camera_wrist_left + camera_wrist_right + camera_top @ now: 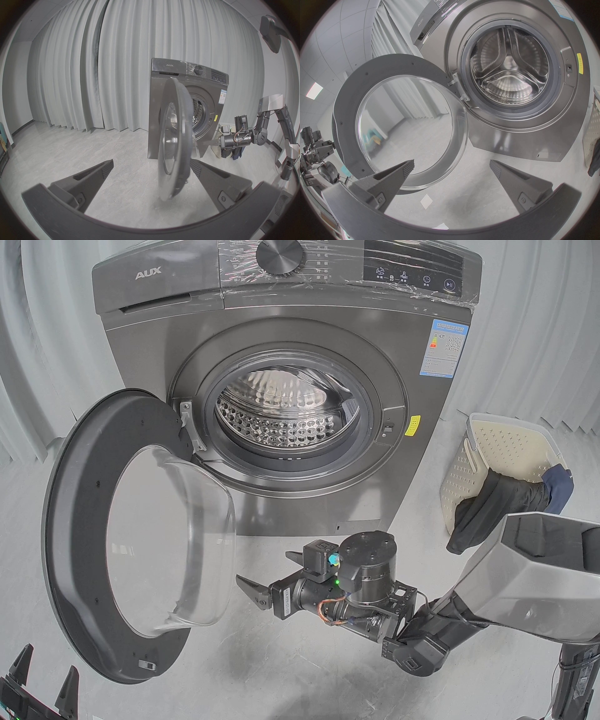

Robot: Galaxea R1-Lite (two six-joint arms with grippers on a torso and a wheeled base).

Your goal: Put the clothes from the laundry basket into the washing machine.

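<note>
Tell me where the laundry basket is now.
Head view: the laundry basket sits right of the washing machine, dark clothes draped over its rim.

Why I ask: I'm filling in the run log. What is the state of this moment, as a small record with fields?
washing machine: grey front-loader, straight ahead
door: swung wide open toward the robot's left
drum: no clothing visible inside
laundry basket: beside the machine, on the robot's right
clothes: dark garment draped over the basket's rim, a blue piece next to it
right gripper: open, empty, low in front of the machine
left gripper: open, empty, below the door
progress: nothing loaded yet
</note>
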